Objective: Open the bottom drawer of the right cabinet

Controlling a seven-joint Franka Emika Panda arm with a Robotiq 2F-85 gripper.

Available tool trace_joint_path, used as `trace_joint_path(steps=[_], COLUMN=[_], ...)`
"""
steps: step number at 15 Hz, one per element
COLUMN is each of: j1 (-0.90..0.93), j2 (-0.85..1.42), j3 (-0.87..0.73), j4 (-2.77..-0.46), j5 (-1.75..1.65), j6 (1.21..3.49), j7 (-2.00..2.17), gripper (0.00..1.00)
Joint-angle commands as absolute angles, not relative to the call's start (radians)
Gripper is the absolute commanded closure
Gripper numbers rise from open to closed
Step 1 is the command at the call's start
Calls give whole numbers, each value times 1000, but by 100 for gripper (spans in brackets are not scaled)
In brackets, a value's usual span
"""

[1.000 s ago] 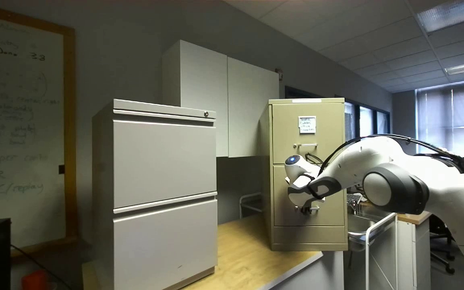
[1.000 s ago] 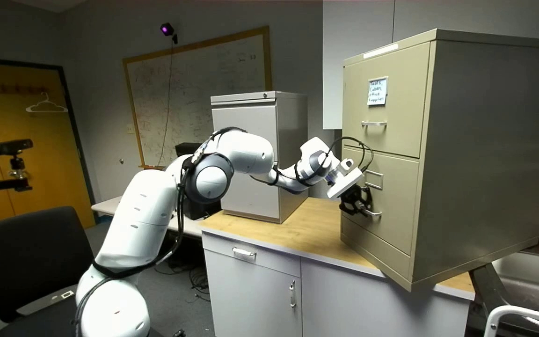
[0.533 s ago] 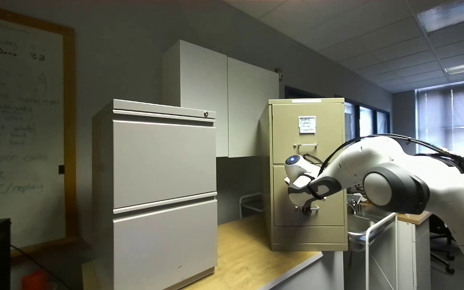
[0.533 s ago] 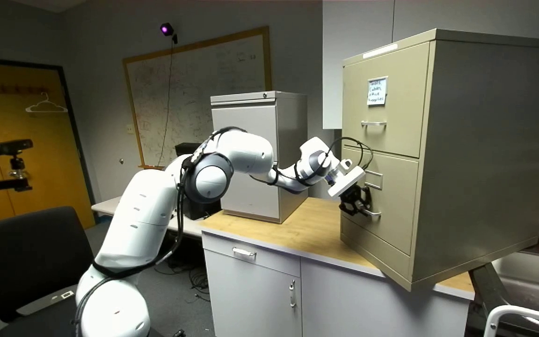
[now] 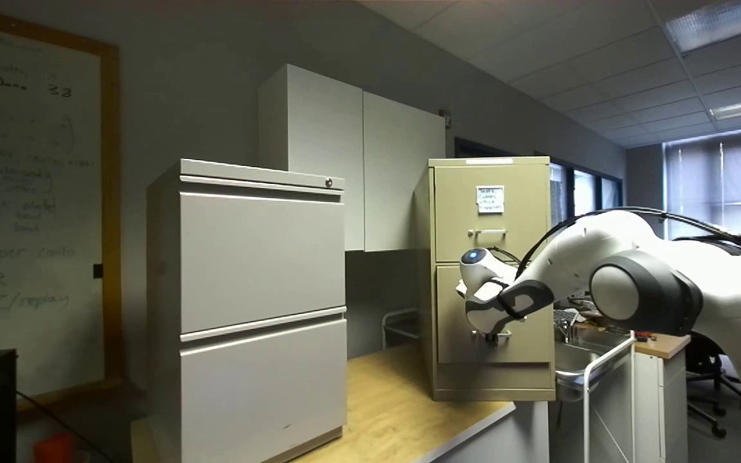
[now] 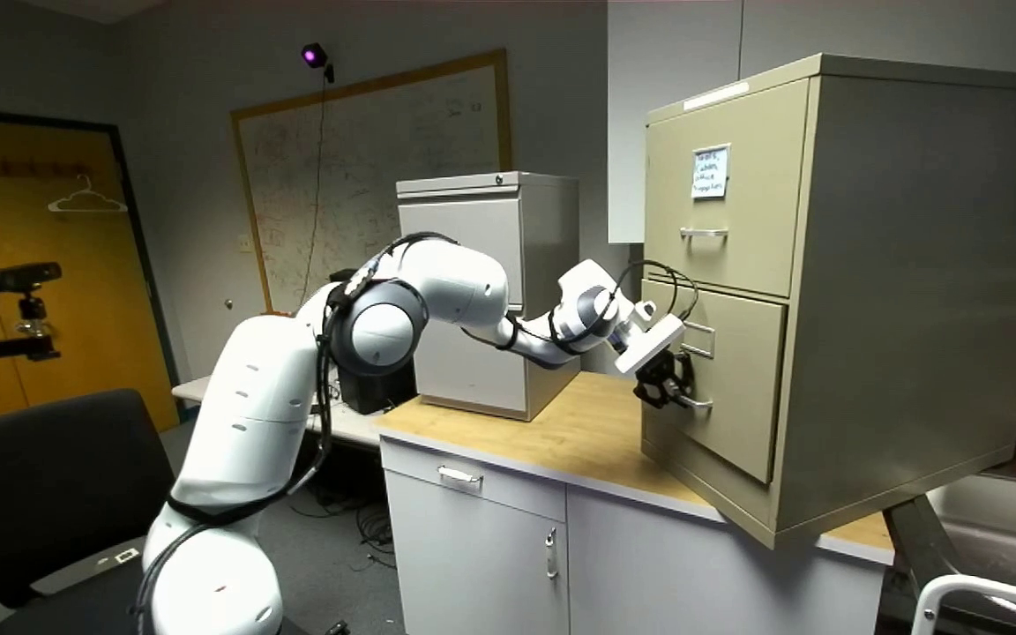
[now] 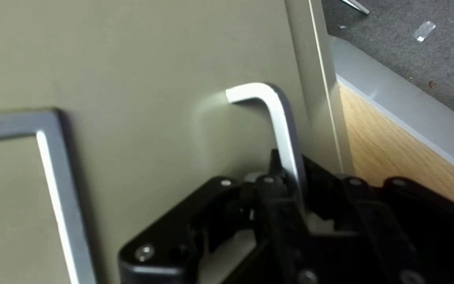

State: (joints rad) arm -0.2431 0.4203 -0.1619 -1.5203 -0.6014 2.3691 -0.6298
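The right cabinet (image 5: 423, 289) is tall, beige and stands on the counter; it shows in both exterior views (image 6: 905, 309). Its bottom drawer (image 6: 742, 379) stands out slightly from the cabinet body. The drawer front fills much of the wrist view (image 7: 140, 59), with its silver label holder (image 7: 65, 197). My gripper (image 7: 290, 169) is closed around the silver handle (image 7: 280, 118), one finger on each side of the bar. In an exterior view the gripper (image 6: 683, 397) sits at the handle (image 6: 699, 403), tilted downward. The handle's far part is hidden by the fingers.
The upper drawer carries a white paper notice (image 6: 709, 173). A pale grey lateral cabinet (image 5: 261, 257) stands on the same wooden counter (image 5: 390, 399). White wall cupboards (image 5: 402, 167) hang behind. A sink (image 5: 573, 357) and a white rail (image 5: 587, 411) are beside the beige cabinet.
The bottom drawer has come slightly out of the cabinet over the last half second. The arm and gripper have moved back from the cabinet with the handle held.
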Motion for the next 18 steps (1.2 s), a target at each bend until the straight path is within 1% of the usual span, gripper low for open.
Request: trace_joint_path(steps=[1, 18], j1=[-207, -155], j2=[315, 4], j3=[-122, -125], j4=[-1729, -2112], j5=[-545, -546], j6=[2341, 2317], j7=[-640, -683], gripper=[92, 91])
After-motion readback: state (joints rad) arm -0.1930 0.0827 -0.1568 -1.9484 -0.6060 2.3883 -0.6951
